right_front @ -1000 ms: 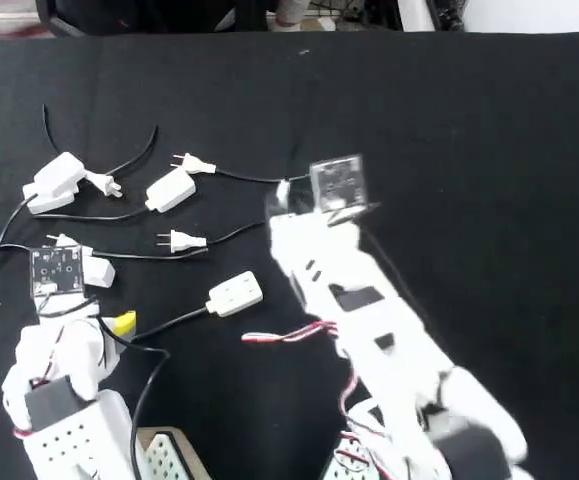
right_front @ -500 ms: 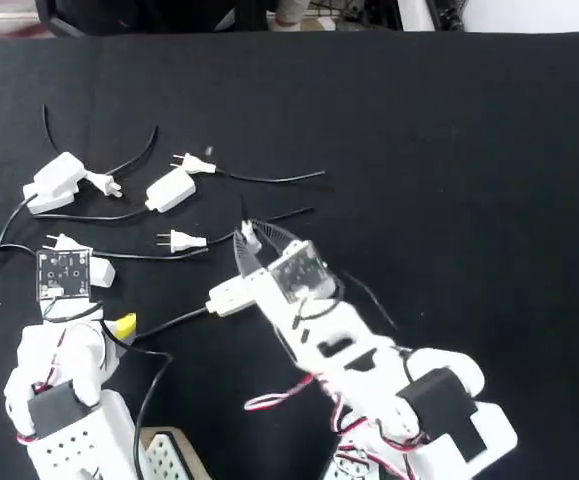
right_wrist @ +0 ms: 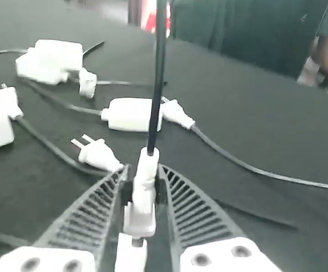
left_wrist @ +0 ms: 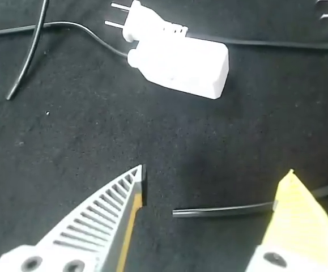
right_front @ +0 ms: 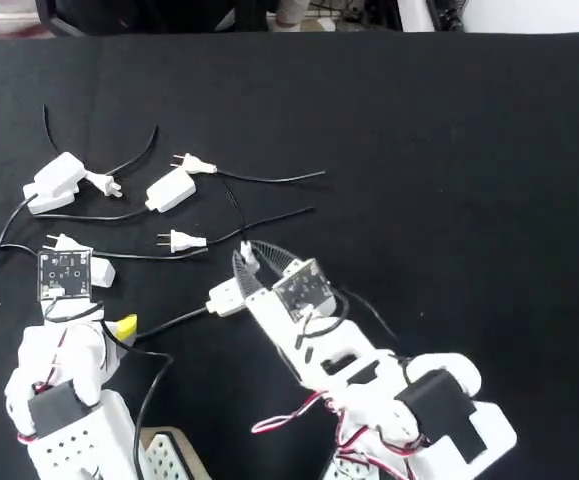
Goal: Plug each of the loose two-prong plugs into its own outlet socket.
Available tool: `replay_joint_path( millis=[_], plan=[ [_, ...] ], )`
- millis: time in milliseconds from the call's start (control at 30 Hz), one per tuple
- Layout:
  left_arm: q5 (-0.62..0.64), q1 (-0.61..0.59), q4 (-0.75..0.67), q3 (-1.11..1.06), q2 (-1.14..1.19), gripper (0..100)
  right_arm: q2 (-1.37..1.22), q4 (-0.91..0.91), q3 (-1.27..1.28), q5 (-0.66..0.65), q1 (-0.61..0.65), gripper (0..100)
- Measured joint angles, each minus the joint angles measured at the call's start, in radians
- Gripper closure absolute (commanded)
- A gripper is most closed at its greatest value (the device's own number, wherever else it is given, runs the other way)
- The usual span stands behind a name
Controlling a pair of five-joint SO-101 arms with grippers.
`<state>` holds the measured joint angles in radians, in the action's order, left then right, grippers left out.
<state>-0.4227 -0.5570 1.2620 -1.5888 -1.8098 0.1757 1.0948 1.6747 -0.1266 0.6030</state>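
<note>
My right gripper (right_front: 249, 262) is shut on a white two-prong plug (right_wrist: 143, 187) whose black cord rises straight up. The plug stands prongs-down right over a white outlet socket (right_front: 229, 296) near the table's front; whether the prongs are in, I cannot tell. A loose plug (right_front: 179, 240) lies just left of it. Farther left my left gripper (right_front: 117, 322) hangs open over a black cord (left_wrist: 226, 211), its white finger (left_wrist: 115, 198) and yellow finger (left_wrist: 294, 207) wide apart. Beyond it lies another socket block (left_wrist: 180, 61) with a plug (left_wrist: 135, 20) beside it.
Two more white socket blocks (right_front: 54, 180) (right_front: 171, 190) lie at the far left, each with a plug (right_front: 104, 183) (right_front: 191, 163) close by. Black cords loop across the left half of the black table (right_front: 449, 150). The right half is bare cloth.
My right arm swung from the table's middle back toward the front left, carrying the plug and dragging its cord, and now holds it over the front socket. The left arm barely moved.
</note>
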Motion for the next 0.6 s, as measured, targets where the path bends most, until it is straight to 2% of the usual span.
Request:
replay_joint_path(
  millis=[200, 433, 600],
  plan=[
    [0.000, 0.000, 0.000, 0.000, 0.000, 65, 0.000, 0.000, 0.000, 0.008, 0.026, 98.6],
    [0.000, 0.000, -0.006, -0.021, 0.000, 65, 0.064, -0.006, 0.000, 0.009, -0.008, 98.6],
    [0.000, 0.017, -0.006, -0.021, 0.000, 65, 0.196, -0.129, 0.000, 0.009, -0.011, 98.6]
  ],
)
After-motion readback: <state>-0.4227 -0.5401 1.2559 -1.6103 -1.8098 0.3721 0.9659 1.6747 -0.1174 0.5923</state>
